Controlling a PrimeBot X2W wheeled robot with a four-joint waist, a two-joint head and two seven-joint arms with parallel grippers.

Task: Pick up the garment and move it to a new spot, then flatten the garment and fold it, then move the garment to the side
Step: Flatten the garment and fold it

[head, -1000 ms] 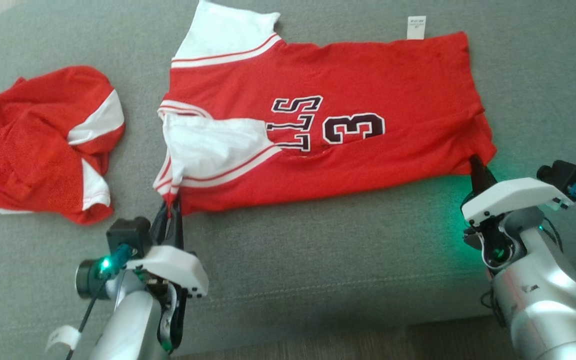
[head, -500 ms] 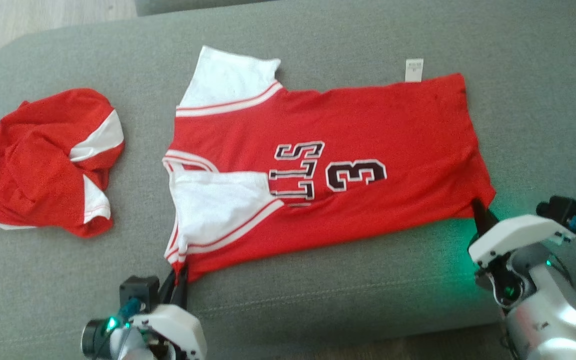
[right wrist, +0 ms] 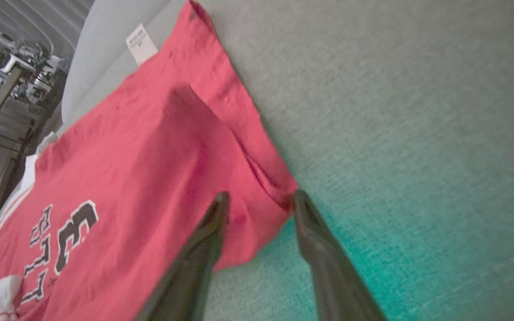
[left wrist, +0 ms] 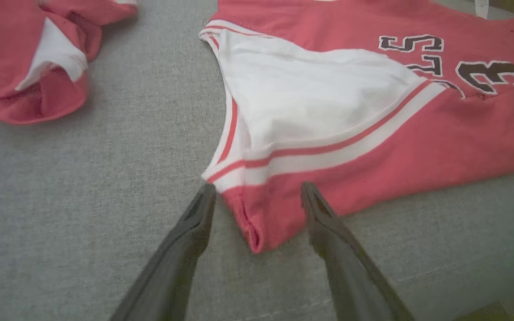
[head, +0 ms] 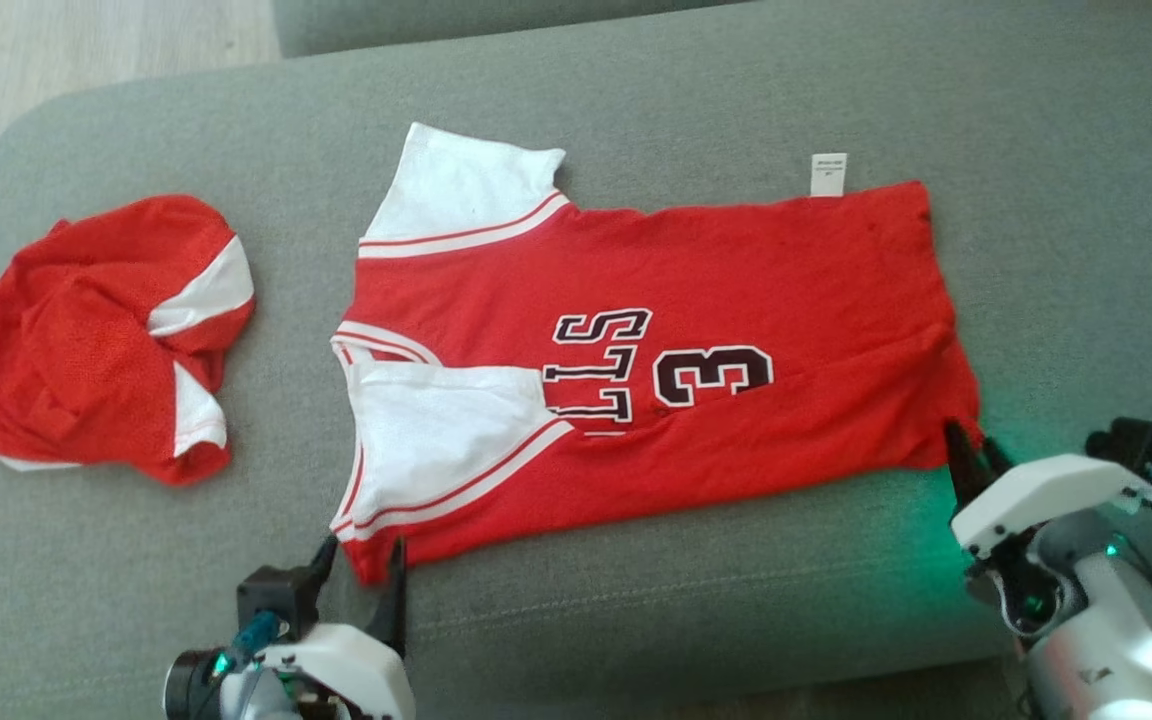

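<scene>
Red cloth lay spread across the middle of the grey sofa cushion (head: 636,620): the jersey (head: 656,370), mostly flat, its long axis running along the cushion from the left end towards the right end, collar to the left and hem to the right. We saw its near long edge lying parallel to the cushion's front edge, and that edge was what both arms faced.

We found the left fingers (left wrist: 190,236) apart, straddling the jersey's near collar-end corner, with the red tip of that corner lying slack on the cushion between them and neither finger pinching it. The right fingers (right wrist: 203,240) were also apart at the near hem corner, one over the cloth and one at its outer edge, clamped on nothing. Each arm was therefore nearest its own corner, and the cloth lay straight ahead of the fingertips, away from the front edge.

We judged that any fold would turn on these two corners being carried together towards the cushion's back edge, keeping the long axis straight.

We counted two garments: the jersey and a crumpled red-and-white garment (head: 96,330) well apart from it near the cushion's left end. The jersey showed two white sleeves, one sleeve (head: 436,420) folded over the chest and the far sleeve (head: 456,185) lying out flat, and one white label (head: 828,173) at its far edge.
</scene>
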